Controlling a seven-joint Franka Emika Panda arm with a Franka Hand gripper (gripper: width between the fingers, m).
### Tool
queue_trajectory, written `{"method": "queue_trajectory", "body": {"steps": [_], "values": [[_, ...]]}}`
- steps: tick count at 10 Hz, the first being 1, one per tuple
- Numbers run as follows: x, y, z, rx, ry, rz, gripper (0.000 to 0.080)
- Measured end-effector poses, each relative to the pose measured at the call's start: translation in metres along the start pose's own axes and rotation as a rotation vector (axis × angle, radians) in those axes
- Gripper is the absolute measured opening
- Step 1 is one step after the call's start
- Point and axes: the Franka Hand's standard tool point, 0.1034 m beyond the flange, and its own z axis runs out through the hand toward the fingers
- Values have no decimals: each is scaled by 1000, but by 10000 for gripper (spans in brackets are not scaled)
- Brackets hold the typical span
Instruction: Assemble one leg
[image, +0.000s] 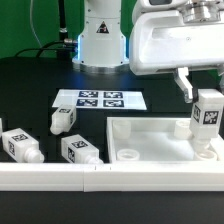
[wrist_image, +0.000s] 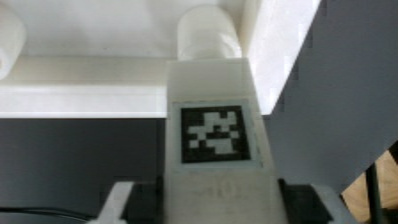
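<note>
A white blocky leg (image: 207, 118) hangs upright in the claw (wrist_image: 210, 200), its black-and-white tag facing out and its rounded end down at a corner socket of the white tray (image: 150, 128). Three other legs (image: 78, 150) lie tipped over on the dark table (image: 30, 90).

The leg (image: 208, 114) looks like white plastic, smooth and rather matt; in the wrist view its side (wrist_image: 217, 85) carries a black-and-white tag (wrist_image: 215, 135), flat like printed paper; the tray (image: 160, 143) seems to be the same white plastic, smooth, with a soft sheen along its rim; the loose legs (image: 78, 149) have the same plain white plastic finish; the marker board (image: 100, 99) is thin, white and matt, its tags printed flat; the table (image: 30, 90) has a black, matt surface; the arm's base (image: 100, 40) has a smooth white shell, slightly glossy.
</note>
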Motion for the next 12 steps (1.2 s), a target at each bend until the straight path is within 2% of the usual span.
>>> {"method": "queue_trajectory", "body": {"steps": [3, 7, 12], "values": [[4, -3, 6, 3, 5, 0, 288], [-5, -3, 16, 1, -3, -1, 288], [-5, -3, 17, -4, 25, 7, 288]]}}
